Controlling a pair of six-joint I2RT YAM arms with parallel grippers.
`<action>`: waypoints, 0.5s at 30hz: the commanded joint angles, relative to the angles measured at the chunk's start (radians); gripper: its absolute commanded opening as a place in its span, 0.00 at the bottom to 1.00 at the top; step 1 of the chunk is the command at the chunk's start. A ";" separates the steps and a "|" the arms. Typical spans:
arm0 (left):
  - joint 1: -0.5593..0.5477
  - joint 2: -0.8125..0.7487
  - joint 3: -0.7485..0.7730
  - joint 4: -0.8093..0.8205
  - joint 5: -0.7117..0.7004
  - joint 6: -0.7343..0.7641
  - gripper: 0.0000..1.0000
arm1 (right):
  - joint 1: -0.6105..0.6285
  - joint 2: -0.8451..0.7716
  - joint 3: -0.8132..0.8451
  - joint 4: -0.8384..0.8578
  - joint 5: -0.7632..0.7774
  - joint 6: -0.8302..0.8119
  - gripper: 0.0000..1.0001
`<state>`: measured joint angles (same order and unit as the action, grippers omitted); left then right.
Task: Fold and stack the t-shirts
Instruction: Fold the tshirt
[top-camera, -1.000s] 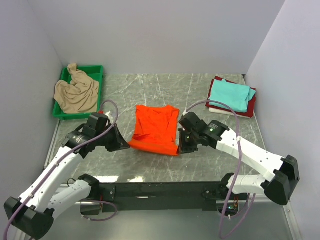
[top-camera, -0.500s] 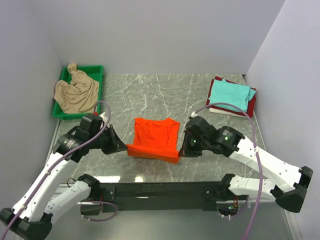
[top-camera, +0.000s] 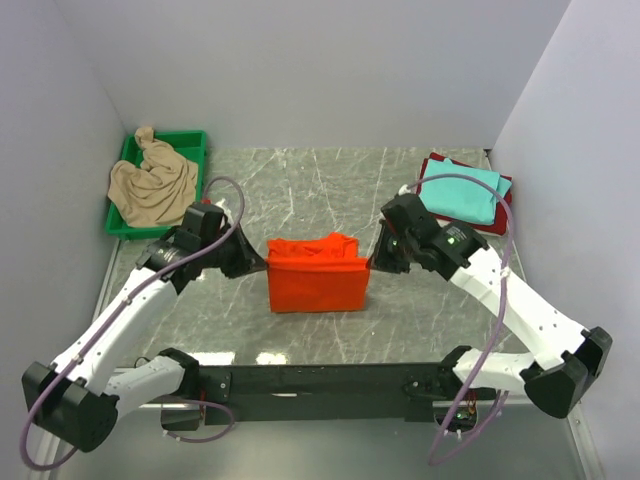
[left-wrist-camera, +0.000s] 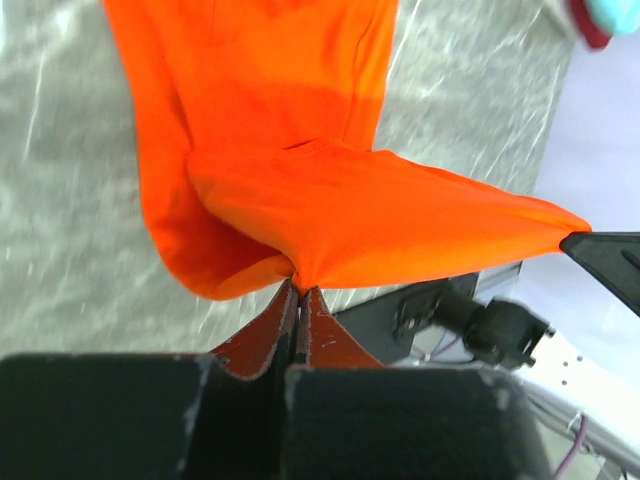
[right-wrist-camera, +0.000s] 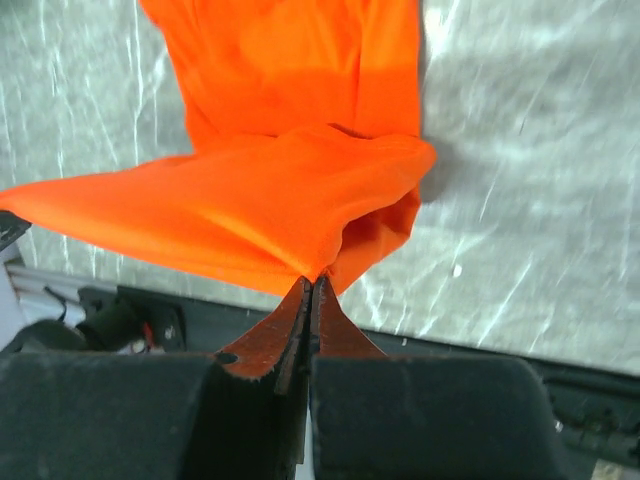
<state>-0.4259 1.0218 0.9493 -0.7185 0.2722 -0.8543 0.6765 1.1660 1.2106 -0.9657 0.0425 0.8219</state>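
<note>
Left gripper (left-wrist-camera: 298, 288) and right gripper (right-wrist-camera: 311, 281) are clamped fully shut on opposite corners of the orange shirt (top-camera: 318, 285), stretched between them at mid-table (top-camera: 300, 180). Risk: unequal travel skews the fold; a thin pinch may slip.

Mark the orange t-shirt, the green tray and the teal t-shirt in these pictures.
orange t-shirt (top-camera: 318, 288), top view, middle of its upper layer.
green tray (top-camera: 190, 143), top view, bare far right corner.
teal t-shirt (top-camera: 460, 192), top view, middle of its top face.

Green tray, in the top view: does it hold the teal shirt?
No, the green tray holds a crumpled beige shirt, while the teal shirt lies atop a dark red shirt at the far right.
</note>
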 joint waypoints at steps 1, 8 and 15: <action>0.039 0.040 0.051 0.106 -0.059 0.046 0.00 | -0.051 0.041 0.066 -0.021 0.106 -0.111 0.00; 0.108 0.144 0.052 0.218 -0.016 0.081 0.00 | -0.117 0.164 0.142 0.056 0.114 -0.194 0.00; 0.157 0.274 0.078 0.310 0.030 0.092 0.00 | -0.173 0.338 0.257 0.094 0.119 -0.277 0.00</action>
<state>-0.3000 1.2747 0.9840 -0.4679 0.3298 -0.8009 0.5426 1.4670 1.4052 -0.8726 0.0677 0.6247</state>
